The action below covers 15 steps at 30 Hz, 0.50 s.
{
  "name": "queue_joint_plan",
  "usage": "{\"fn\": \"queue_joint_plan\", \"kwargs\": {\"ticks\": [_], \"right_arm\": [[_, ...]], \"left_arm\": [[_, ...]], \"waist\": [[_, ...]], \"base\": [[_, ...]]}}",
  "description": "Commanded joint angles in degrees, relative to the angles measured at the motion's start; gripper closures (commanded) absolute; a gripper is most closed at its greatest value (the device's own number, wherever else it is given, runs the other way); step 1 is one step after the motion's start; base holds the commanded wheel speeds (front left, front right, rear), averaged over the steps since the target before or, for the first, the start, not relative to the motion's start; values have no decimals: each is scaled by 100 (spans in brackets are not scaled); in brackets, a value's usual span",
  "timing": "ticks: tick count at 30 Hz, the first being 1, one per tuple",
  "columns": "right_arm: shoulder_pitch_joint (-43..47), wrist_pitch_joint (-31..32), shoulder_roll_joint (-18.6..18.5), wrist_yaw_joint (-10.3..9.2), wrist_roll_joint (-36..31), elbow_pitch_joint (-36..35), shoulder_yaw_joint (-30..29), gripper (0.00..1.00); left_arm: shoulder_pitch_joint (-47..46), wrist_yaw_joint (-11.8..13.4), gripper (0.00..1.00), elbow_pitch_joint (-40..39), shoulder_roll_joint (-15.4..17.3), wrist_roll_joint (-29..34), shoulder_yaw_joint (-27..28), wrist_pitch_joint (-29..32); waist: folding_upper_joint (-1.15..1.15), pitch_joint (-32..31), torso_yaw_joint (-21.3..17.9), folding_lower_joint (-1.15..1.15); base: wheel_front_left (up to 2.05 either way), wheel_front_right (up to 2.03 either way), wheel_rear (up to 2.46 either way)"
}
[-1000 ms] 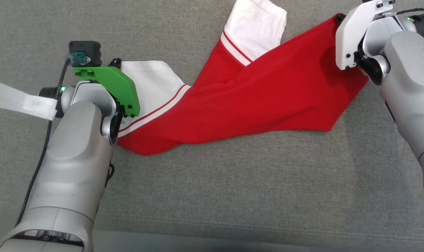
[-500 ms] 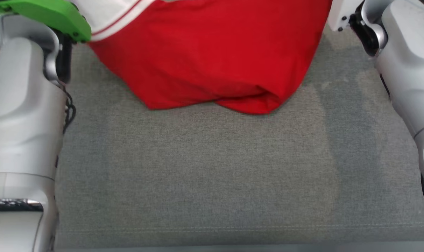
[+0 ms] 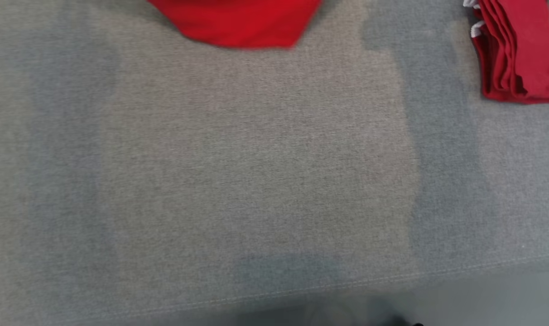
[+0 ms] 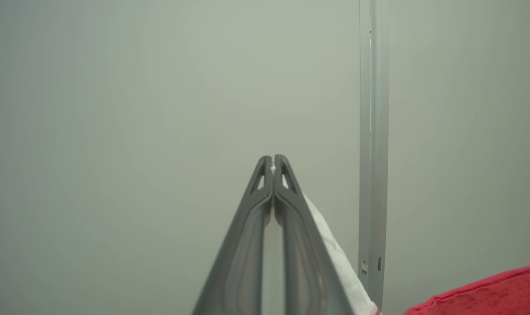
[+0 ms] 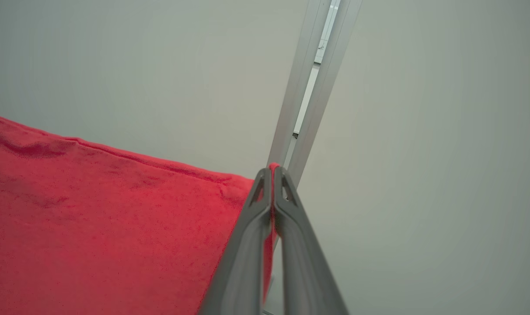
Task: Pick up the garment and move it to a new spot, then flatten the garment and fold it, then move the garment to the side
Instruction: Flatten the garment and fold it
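Shifted since a second ago is the whole head view, so camera motion is assumed. The garment (image 3: pixel 238 22), stretched flat between both arms back then, is now seen as a red lower edge at 12 o'clock over the grey cushion (image 3: pixel 256 181). Whether that edge is touching the cushion cannot be told.

The left gripper (image 4: pixel 273 162) is seen closed tight, with the white sleeve cloth (image 4: pixel 335 253) pinched and trailing off toward 5 o'clock. The right gripper (image 5: pixel 273 171) is seen closed tight on a red corner, with the red body spread out toward 8 o'clock. Both wrist views are pointed at a pale wall (image 4: pixel 116 109) and a metal post (image 4: pixel 372 131), so a raised carry is judged to be in hand.

A folded red stack (image 3: pixel 519 54) is lying at 2 o'clock on the cushion.

Step judged: the garment is being moved to a new spot, with flattening not yet done. To do it well:
- Both pinches should be kept shut until the cloth is down.
- The arms should be held apart so the top edge is kept taut.
- The hanging edge should be laid first, then the rest drawn out flat.
- The stack at 2 o'clock should be avoided.
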Motion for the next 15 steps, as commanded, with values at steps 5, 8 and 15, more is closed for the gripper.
{"fn": "queue_joint_plan", "kwargs": {"ticks": [5, 8, 15], "right_arm": [[-557, -189, 45, -10, -992, -301, -985, 100], [-320, -178, 122, -10, -1655, -973, -1588, 100], [658, -179, 365, -10, -2679, -1613, -1855, 100]], "left_arm": [[-744, 88, 100, -52, -6, 74, 77, -355], [-912, 96, 100, -144, -43, 107, 122, -479], [-234, -4, 100, -134, -135, -17, -70, -552]], "waist": [[0, 385, -474, -1], [0, 464, -509, -1], [0, 678, -402, -1]], "base": [[0, 0, 0], [0, 0, 0], [0, 0, 0]]}}
